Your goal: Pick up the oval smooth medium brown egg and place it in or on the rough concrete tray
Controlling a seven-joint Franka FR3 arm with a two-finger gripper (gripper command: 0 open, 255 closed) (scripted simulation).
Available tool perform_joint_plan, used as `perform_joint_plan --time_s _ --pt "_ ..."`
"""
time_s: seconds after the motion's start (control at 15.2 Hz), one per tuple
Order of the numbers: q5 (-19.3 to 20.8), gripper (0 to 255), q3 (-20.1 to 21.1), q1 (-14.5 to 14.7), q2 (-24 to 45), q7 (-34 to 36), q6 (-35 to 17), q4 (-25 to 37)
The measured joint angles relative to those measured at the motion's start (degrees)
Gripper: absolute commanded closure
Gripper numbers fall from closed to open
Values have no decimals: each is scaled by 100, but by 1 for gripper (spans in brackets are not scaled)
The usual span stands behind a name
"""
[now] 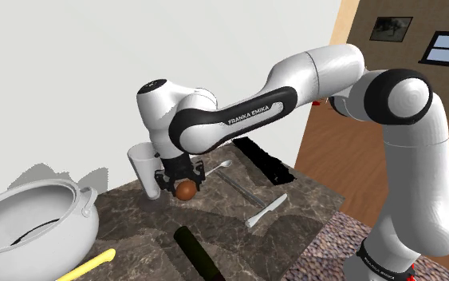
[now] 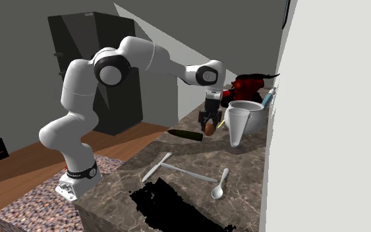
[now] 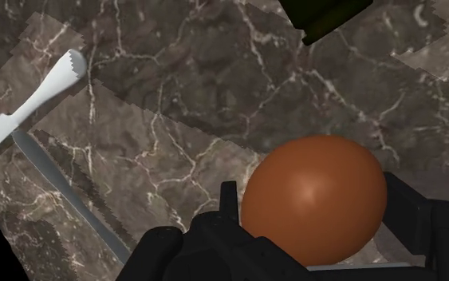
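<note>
My black gripper (image 1: 184, 182) is shut on the brown egg (image 1: 186, 190), low over the marble counter (image 1: 238, 231) and right beside a white cup (image 1: 144, 169). In the wrist view the smooth oval egg (image 3: 314, 199) sits clasped between the two fingers (image 3: 229, 209), with veined marble behind it. From the second exterior view the gripper (image 2: 209, 122) hangs with the egg (image 2: 209, 130) at its tip, near the cup (image 2: 238, 125). A flat, jagged black tray shape (image 1: 266, 164) lies at the counter's far end toward the shoulder view's right, and near the front edge (image 2: 171, 207) in the second exterior view.
A big white open pot (image 1: 31, 219) stands at the shoulder view's left, a yellow handle (image 1: 87, 266) below it. A dark bottle (image 1: 197, 251) lies near the front. A spoon (image 1: 221, 167), a knife (image 1: 242, 190) and a white-handled tool (image 1: 265, 210) lie between egg and tray.
</note>
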State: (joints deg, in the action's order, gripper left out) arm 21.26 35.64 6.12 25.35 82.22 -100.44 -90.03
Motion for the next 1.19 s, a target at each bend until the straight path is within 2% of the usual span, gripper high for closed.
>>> perform_joint_plan --time_s 0.53,1.19 --pt "-108 255 41 -28 -163 -149 435 318" --pt "-623 255 -190 -1250 -1408 -1429 -264 -1200"
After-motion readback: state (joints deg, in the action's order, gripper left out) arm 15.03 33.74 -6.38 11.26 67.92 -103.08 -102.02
